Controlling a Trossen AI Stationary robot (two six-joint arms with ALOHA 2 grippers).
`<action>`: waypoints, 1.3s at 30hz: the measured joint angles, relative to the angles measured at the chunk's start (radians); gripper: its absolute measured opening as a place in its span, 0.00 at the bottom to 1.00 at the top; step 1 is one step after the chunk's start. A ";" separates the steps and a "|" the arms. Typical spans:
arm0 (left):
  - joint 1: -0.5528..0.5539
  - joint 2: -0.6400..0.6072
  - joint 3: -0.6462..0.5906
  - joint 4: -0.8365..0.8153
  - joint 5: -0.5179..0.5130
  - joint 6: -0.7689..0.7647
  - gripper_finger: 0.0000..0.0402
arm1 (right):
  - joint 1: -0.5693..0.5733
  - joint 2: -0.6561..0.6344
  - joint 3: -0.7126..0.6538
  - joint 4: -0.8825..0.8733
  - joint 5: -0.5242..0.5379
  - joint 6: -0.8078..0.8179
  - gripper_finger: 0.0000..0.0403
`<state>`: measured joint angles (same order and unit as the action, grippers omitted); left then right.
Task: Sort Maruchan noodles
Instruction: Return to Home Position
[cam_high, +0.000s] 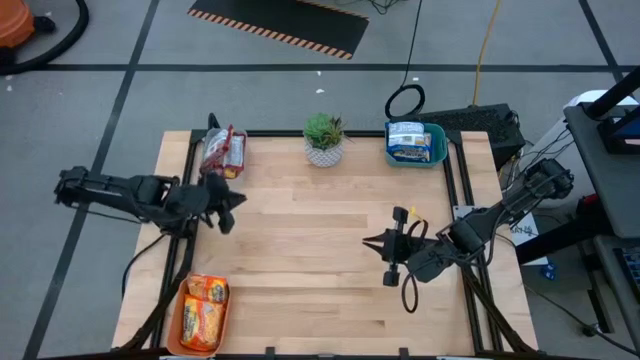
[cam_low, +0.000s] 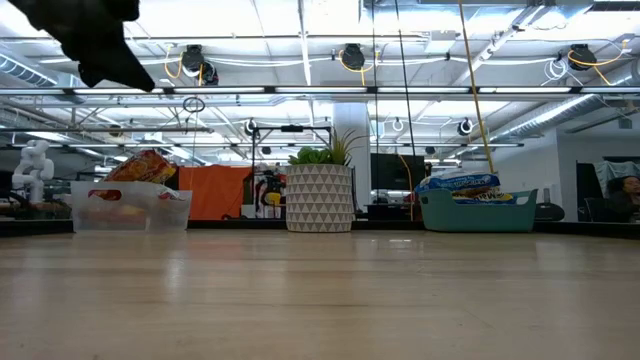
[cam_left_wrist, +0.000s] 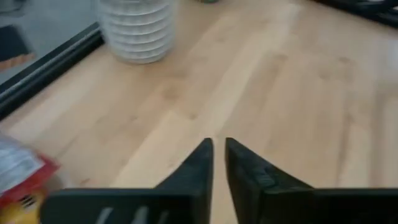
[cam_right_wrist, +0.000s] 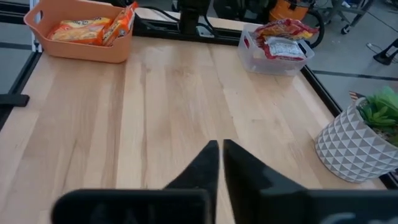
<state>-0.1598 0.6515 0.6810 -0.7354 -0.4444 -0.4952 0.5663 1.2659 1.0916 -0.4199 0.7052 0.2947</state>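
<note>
Now every packet I can see lies sorted by colour: orange packs (cam_high: 205, 308) in the orange bin (cam_right_wrist: 81, 51), red packs (cam_right_wrist: 280, 37) in the clear bin (cam_low: 130, 212), blue packs (cam_high: 408, 140) in the teal bin (cam_low: 478, 215). My left gripper (cam_left_wrist: 219, 146) and right gripper (cam_right_wrist: 221, 146) hang over the table (cam_high: 300, 290), each with fingers nearly pressed together on nothing, which I judge suits parking both arms, since no packet looks left to lift

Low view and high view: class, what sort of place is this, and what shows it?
Probably a robotics lab in an open industrial hall. The left arm and right arm stand beside a wooden table; bare ceiling rails carry lamps; a hazard-striped mat lies beyond the table.
</note>
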 joint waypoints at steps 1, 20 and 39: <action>-0.021 -0.012 -0.012 0.016 0.000 0.002 0.09 | 0.002 0.000 0.000 0.000 0.000 0.000 0.03; -0.267 -0.099 -0.302 0.529 0.008 0.501 0.01 | 0.031 -0.034 -0.200 0.230 0.000 -0.164 0.00; -0.267 -0.097 -0.409 0.750 0.009 0.521 0.01 | 0.031 -0.292 -0.863 1.346 -0.264 -0.409 0.00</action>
<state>-0.4263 0.5549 0.2715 0.0146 -0.4358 0.0257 0.5972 0.9737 0.2288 0.9258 0.4414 -0.1142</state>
